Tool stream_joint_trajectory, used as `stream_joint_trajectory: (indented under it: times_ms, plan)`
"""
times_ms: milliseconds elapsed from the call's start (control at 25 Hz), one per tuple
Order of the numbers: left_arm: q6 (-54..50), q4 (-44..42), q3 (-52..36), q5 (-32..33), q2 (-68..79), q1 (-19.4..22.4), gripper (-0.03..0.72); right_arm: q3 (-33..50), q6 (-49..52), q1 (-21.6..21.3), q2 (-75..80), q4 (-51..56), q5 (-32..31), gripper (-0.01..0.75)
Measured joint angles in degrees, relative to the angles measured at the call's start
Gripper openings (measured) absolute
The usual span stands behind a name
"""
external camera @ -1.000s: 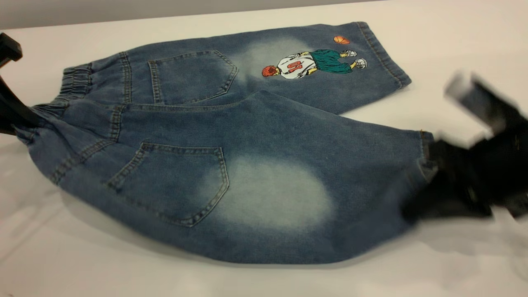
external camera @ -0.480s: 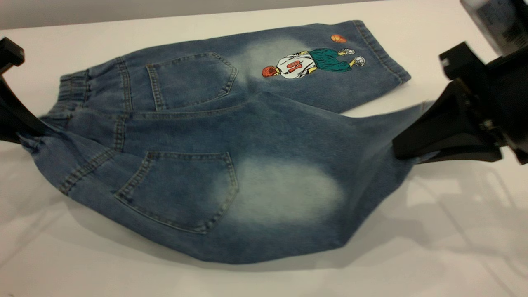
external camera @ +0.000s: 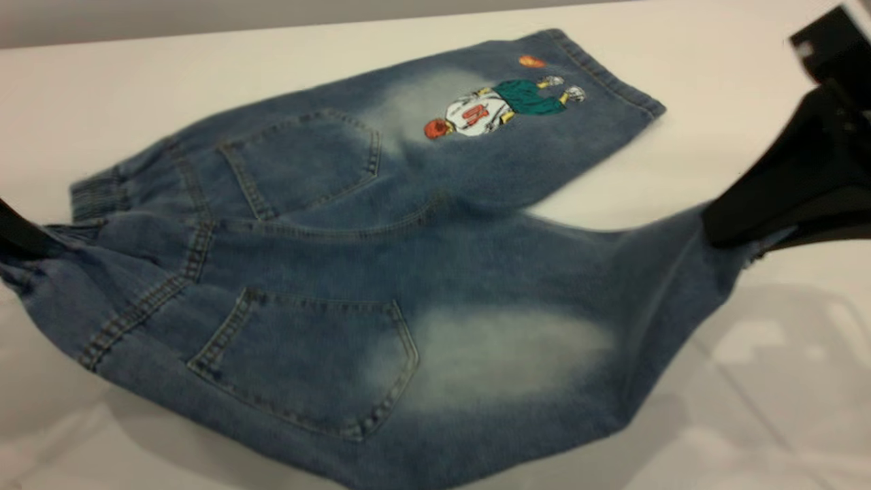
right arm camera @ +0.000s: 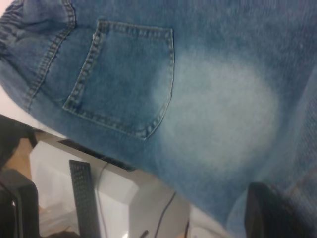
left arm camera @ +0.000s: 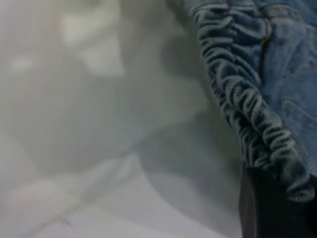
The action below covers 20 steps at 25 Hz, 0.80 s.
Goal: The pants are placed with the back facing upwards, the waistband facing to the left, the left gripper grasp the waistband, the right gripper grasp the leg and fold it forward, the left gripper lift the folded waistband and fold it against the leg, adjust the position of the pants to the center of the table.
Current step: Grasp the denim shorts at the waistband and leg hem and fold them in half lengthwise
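Two tools pinch the pants (external camera: 354, 272) from outside: left tool (external camera: 20, 238) clamped on the waistband (external camera: 95, 197) at far left, right tool (external camera: 742, 218) gripping the leg (external camera: 667, 272), near half raised off the counter (external camera: 748, 408). Left wrist: ruched waistband (left arm camera: 247, 114) nipped in a dark finger. Right wrist: denim drapes; a thin hold could slip mid-fold.
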<state>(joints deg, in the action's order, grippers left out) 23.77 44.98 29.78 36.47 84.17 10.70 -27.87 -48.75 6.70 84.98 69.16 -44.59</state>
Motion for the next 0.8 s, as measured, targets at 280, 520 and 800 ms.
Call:
stream_joint_trajectory:
  times_ms: [280, 520, 800]
  plan:
    - [-5.43, 1.00, -0.11, 2.58, -10.12, 0.00, 0.114, -3.81, 4.91, 0.00, -2.82, -1.53, 0.73, 0.013]
    - [-9.50, 1.62, -0.06, 1.50, -16.72, 0.00, 0.114, -12.11, 6.83, 0.00, -1.63, -1.71, 0.35, 0.015]
    - [-10.75, 3.55, -0.06, 0.91, -16.86, 0.00, 0.114, -19.46, 8.64, 0.00, 2.42, -2.62, 0.00, 0.015]
